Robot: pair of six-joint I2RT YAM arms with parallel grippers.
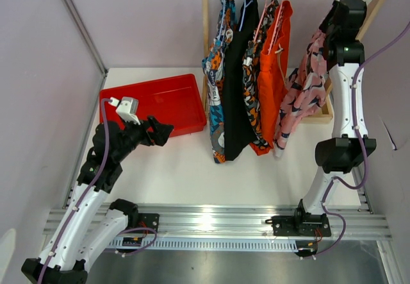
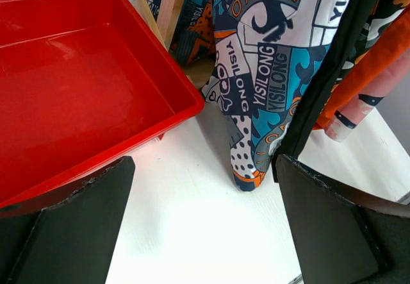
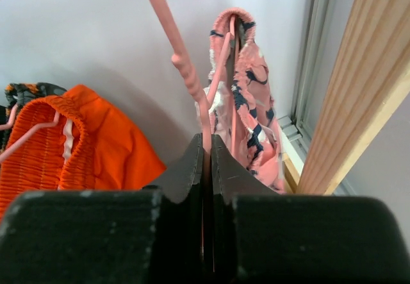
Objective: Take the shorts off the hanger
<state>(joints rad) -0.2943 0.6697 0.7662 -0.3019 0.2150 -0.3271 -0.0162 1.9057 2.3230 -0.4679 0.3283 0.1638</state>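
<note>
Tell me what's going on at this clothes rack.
The right end effector is up at the rack, shut on the pink hanger that carries the pink shorts. The left end effector hovers open well above the table, by the front edge of the red tray. No shorts are off their hangers yet, and nothing lies in the tray.
</note>
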